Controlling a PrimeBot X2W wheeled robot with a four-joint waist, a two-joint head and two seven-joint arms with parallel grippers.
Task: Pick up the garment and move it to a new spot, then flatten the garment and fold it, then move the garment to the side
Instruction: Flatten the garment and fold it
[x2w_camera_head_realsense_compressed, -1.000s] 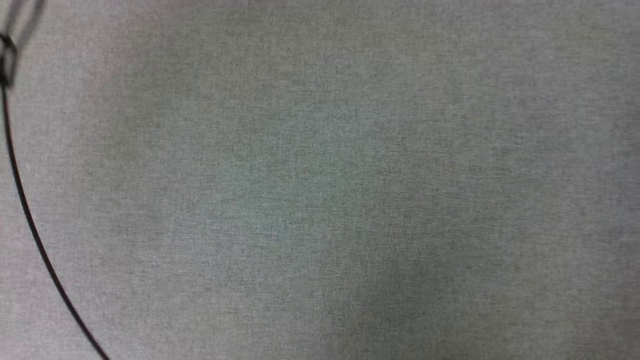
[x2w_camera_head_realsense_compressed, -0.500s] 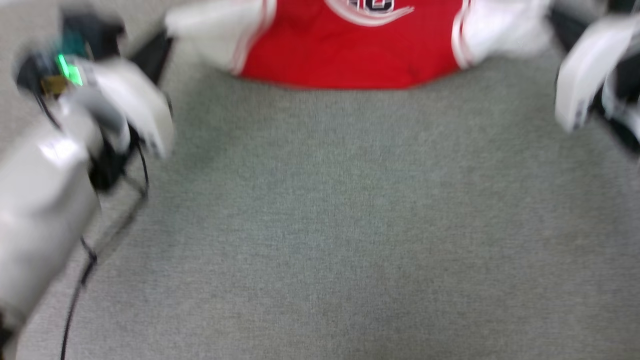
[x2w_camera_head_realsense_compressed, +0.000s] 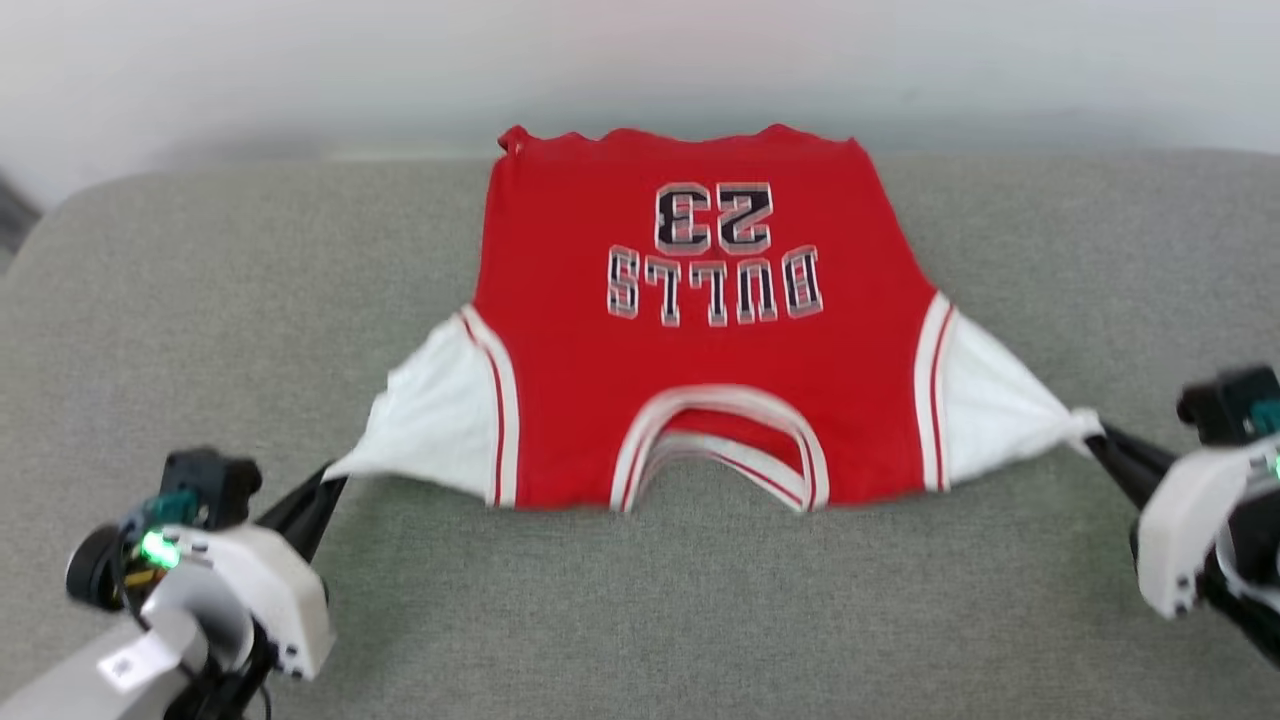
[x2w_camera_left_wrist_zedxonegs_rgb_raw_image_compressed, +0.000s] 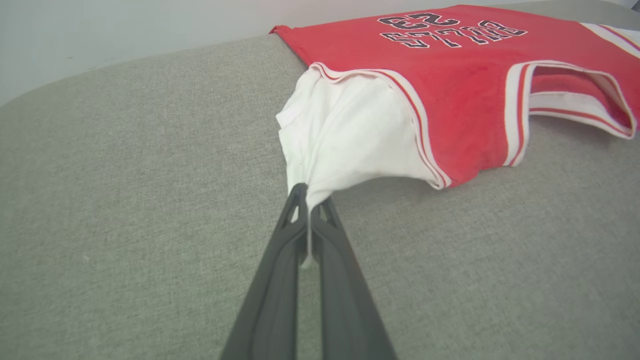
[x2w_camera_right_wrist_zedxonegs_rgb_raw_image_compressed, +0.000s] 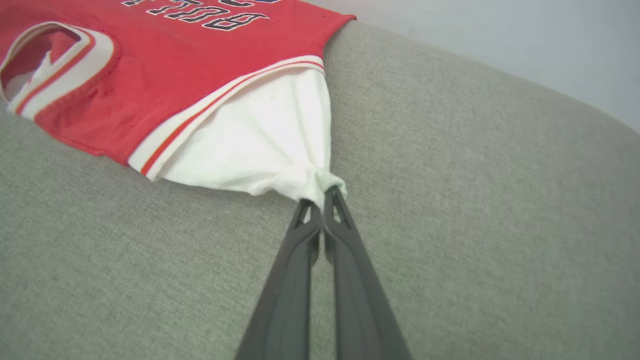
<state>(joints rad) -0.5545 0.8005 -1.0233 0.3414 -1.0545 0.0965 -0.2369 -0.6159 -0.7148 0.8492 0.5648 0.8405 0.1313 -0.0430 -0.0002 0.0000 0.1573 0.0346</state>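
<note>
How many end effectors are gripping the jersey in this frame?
2. The left end effector pinches the jersey at its left sleeve tip; the right end effector pinches the right sleeve tip. Neither grip is hidden.

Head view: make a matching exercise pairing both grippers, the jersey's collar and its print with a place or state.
1. left gripper
2. right gripper
3. collar
4. BULLS 23 print

a. reads upside down
b. shut on white sleeve, view's right
c. shut on white sleeve, view's left
d. edge of the jersey nearest the robot

Pairs: 1-c, 2-b, 3-d, 4-a
</note>
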